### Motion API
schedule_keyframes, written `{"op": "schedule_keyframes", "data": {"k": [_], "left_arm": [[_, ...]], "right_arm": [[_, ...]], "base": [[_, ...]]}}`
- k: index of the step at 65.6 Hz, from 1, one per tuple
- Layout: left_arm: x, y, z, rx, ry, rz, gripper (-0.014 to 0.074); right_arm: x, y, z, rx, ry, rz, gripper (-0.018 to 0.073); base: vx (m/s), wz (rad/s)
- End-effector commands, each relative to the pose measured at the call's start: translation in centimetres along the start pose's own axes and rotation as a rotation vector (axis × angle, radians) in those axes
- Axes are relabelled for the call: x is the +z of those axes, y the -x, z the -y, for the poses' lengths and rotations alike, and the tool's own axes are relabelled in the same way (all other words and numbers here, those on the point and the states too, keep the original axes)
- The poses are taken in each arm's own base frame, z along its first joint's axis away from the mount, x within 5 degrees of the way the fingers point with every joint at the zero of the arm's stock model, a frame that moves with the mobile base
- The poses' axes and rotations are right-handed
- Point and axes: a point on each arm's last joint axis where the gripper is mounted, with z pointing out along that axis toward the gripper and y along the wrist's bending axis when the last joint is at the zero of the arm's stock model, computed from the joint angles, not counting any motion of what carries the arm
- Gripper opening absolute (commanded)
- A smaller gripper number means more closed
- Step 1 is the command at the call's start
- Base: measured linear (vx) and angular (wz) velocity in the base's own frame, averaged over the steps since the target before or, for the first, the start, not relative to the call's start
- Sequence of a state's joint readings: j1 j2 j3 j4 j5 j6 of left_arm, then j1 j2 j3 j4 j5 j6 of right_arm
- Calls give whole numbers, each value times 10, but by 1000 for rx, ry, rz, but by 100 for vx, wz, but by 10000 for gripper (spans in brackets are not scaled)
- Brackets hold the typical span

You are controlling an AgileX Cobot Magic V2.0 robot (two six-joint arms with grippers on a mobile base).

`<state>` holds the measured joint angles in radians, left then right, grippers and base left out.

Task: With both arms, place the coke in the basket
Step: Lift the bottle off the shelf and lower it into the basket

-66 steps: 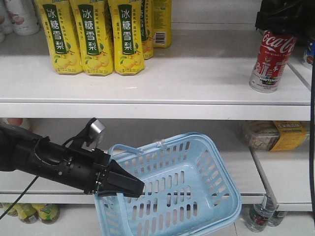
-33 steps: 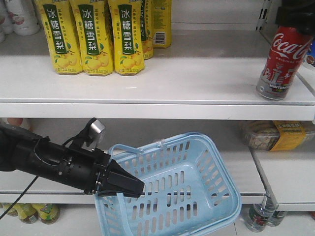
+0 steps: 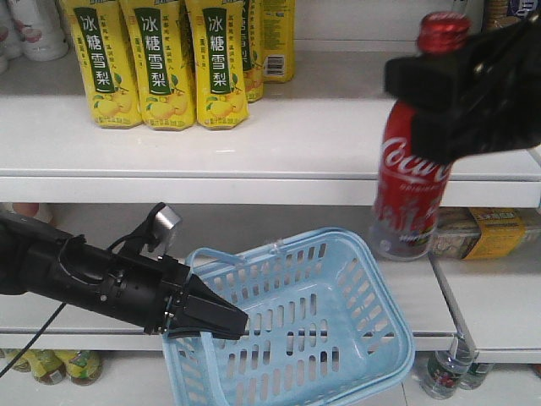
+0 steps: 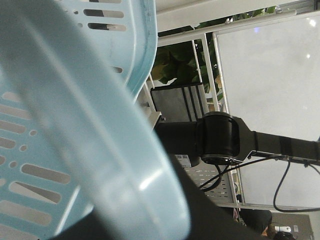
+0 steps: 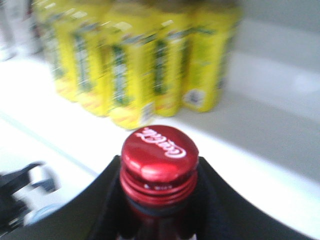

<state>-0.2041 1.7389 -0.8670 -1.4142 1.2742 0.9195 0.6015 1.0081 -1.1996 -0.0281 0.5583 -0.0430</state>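
The coke [image 3: 408,182] is a red bottle with white script, a red cap and a pale base. It hangs in the air in front of the shelf edge, above the basket's right rim. My right gripper [image 3: 439,97] is shut on its neck; the right wrist view shows the cap [image 5: 158,157] between the black fingers. The light blue basket [image 3: 338,313] is tilted, held at its near-left rim by my left gripper [image 3: 221,321], which is shut on it. The rim [image 4: 95,145] crosses the left wrist view.
Yellow drink cartons [image 3: 169,63] stand on the upper white shelf [image 3: 279,144]. A packaged box [image 3: 473,233] lies on the lower shelf at right. Bottles [image 3: 444,372] stand near the floor at right, and more [image 3: 51,365] at left.
My right gripper has lifted the coke off the upper shelf and carried it left and towards the camera, over the basket's right side. The left arm and basket have not moved.
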Motion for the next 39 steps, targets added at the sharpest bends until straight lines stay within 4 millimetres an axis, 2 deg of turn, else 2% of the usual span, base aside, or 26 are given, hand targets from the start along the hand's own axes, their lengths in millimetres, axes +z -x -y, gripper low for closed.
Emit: {"op": "schedule_keyframes", "data": {"k": [1,24,39], "left_arm": [[-5,8,13,48,1,75,-6],[-5,8,13,49,1,74,-6],[-5,8,13,48,1,75,-6]], "right_arm": [[-1,5,-12,-15,54,98,-5],[68,-83,-36,67,132,-175,-5],[110,-110,-42,56,129,-237,-1]], "base": [[0,0],[0,0],[0,0]]}}
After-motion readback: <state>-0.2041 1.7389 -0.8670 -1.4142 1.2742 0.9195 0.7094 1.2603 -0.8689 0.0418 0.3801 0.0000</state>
